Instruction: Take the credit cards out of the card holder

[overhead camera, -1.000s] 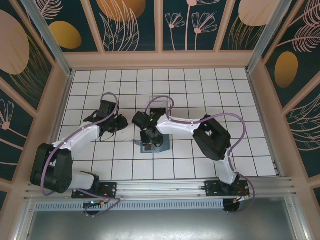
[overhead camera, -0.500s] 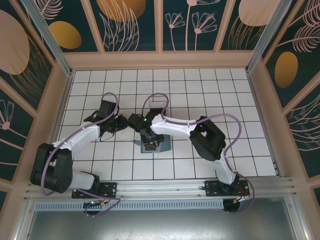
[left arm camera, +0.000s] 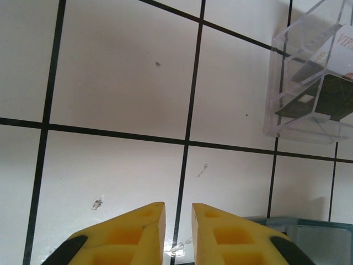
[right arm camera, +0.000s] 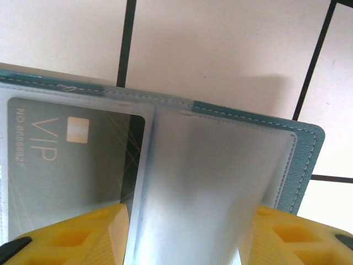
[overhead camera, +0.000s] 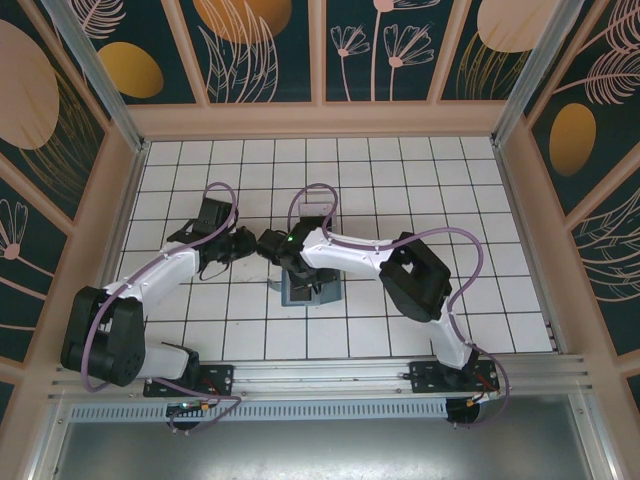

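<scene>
**Open on the table: the card holder under the spread right gripper**

From the top camera, the card holder lies opened flat on the white tiled table, near its middle and a little toward the arm bases. Its long axis goes from left to right, almost along the tile rows. The centre crease goes across this axis, from the near side to the far side. In the right wrist view the same axis is a little tilted, with the right end lower. The stitched slate-blue border shows along the top and the right edge.

Inside there are two clear pockets, one on each side of the crease. The left pocket holds a dark grey card with "VIP" and a small chip mark. The long axis of this card is parallel to the crease, and its top short edge points away from the gripper. The right pocket looks milky, and I cannot tell if a card is in it.

The yellow fingers of the right gripper stand wide apart, one by the crease and one by the outer edge of the right pocket. Nothing is clamped between them.

The left gripper hangs over bare tile with its jaws almost closed, only a thin empty gap between them. A corner of the card holder shows near it. Farther off stands a clear plastic tray with a white card and a dark card lying slanted in it.
</scene>
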### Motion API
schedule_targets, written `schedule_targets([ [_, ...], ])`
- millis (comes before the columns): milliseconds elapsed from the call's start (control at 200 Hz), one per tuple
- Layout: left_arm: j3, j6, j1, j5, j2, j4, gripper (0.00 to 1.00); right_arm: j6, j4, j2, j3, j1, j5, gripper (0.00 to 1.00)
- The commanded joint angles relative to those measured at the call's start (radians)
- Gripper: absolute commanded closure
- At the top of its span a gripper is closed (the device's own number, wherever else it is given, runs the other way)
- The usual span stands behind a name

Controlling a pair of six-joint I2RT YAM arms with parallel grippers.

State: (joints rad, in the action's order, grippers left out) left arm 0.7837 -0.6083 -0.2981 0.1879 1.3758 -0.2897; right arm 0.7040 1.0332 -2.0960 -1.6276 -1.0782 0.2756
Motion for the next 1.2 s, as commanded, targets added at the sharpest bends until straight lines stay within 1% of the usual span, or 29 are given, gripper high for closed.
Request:
schedule_targets([
  [0, 0.029, 0.024, 0.005, 0.033, 0.014, -0.016, 0.8, 0.04, 0.05, 0.03, -0.003, -0.008, 0.063, 0.46],
  [255, 0.036, 0.021, 0.004, 0.07, 0.035, -0.011, 0.79, 0.058, 0.038, 0.066, 0.06, 0.001, 0.08, 0.45],
  [505, 0.044, 0.011, -0.006, 0.082, 0.036, -0.012, 0.79, 0.06, -0.018, 0.111, 0.166, 0.021, 0.061, 0.45],
  [646, 0.058, 0.002, -0.033, 0.081, 0.05, -0.018, 0.78, 0.063, -0.038, 0.128, 0.211, 0.03, 0.056, 0.45],
  [871, 0.077, -0.033, -0.109, 0.069, 0.076, -0.008, 0.78, 0.068, -0.036, 0.166, 0.237, 0.042, 0.062, 0.46],
  [981, 0.06, -0.065, -0.145, 0.082, 0.08, 0.026, 0.78, 0.055, -0.083, 0.208, 0.27, 0.069, 0.006, 0.49],
  [1131, 0.028, -0.11, -0.194, 0.093, 0.076, 0.07, 0.78, 0.029, -0.221, 0.299, 0.344, 0.121, -0.142, 0.52],
  [1196, 0.01, -0.129, -0.211, 0.094, 0.071, 0.086, 0.79, 0.023, -0.259, 0.33, 0.361, 0.143, -0.186, 0.54],
])
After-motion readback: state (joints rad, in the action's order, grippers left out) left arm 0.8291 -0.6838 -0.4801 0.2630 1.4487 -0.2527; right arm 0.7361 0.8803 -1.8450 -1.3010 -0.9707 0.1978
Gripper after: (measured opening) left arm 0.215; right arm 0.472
